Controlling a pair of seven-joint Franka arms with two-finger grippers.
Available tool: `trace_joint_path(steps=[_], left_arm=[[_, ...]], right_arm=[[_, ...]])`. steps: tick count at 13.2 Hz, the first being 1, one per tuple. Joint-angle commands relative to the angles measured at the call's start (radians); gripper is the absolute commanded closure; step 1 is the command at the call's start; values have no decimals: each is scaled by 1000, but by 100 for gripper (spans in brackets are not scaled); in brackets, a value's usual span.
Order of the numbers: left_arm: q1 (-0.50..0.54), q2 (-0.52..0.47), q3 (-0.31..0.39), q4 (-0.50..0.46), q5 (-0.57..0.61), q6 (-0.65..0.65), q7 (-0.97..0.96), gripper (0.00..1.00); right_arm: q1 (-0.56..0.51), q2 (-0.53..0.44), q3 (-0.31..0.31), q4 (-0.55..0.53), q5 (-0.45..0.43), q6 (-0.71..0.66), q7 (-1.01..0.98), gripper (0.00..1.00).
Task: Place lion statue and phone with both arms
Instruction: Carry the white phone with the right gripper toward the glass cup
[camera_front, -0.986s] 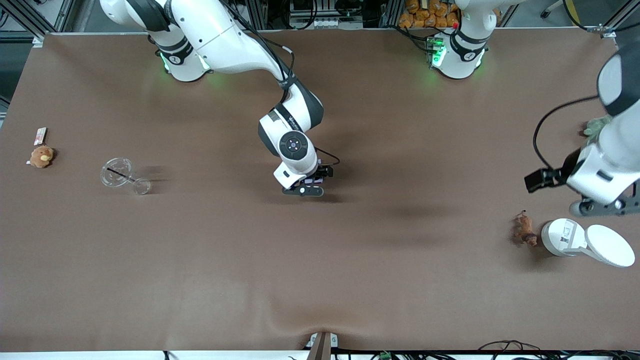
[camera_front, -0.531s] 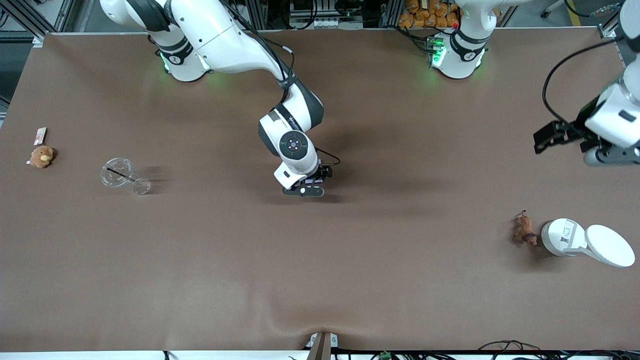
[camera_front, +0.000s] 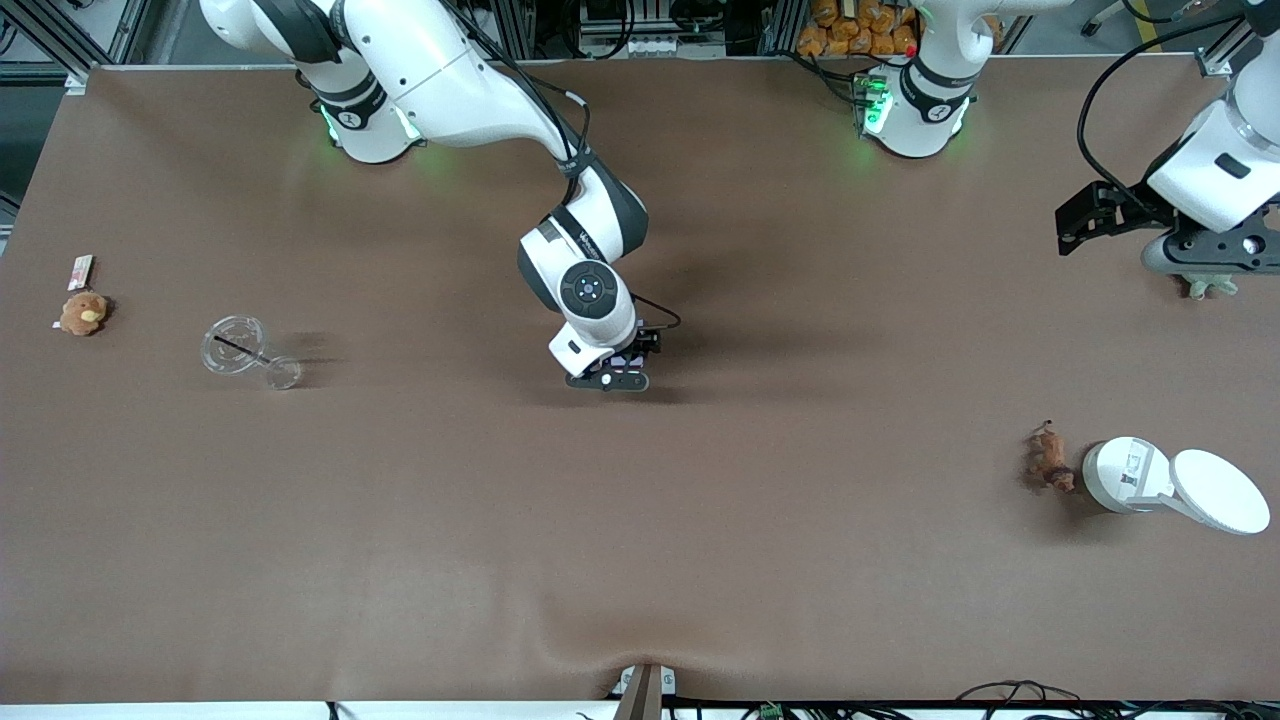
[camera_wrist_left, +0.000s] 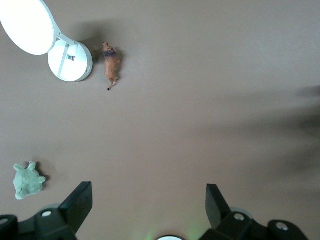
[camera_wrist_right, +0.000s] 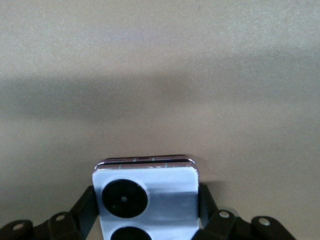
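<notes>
- Your right gripper (camera_front: 612, 378) sits low over the middle of the table (camera_front: 640, 560), clamped on the phone (camera_wrist_right: 146, 197)
- Your left gripper (camera_wrist_left: 149, 202) hangs spread wide and empty over the green plush (camera_wrist_left: 27, 181)
- Your lion statue (camera_front: 1048, 459) lies on the table, just beside the white container (camera_front: 1125, 476)

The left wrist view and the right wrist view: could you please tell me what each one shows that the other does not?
Only the left wrist view shows the lion statue beside the open white container, the green plush toy, and the open, empty left gripper. Only the right wrist view shows the phone, camera circles showing, clamped in the right gripper. Both show the bare brown table.
</notes>
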Motion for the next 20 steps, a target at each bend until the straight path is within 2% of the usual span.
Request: trace_joint_path(steps=[1, 5, 9, 12, 15, 20], left_arm=[[-4, -13, 16, 25, -52, -39, 27, 0], [-15, 1, 7, 48, -52, -42, 22, 0], [-4, 13, 13, 70, -84, -43, 24, 0], [-6, 12, 13, 70, -82, -43, 24, 0], [-6, 12, 13, 68, -73, -43, 24, 0], [-4, 12, 12, 62, -70, -51, 19, 0]], right_arm=[[-7, -7, -1, 0, -2, -8, 0, 100], [-94, -77, -7, 20, -5, -185, -36, 100], [-225, -155, -15, 3, -7, -258, -73, 100], [-360, -192, -16, 3, -7, -316, -189, 100], [-429, -218, -57, -26, -12, -338, -338, 100], [-552, -228, -61, -139, -12, -330, -559, 100]])
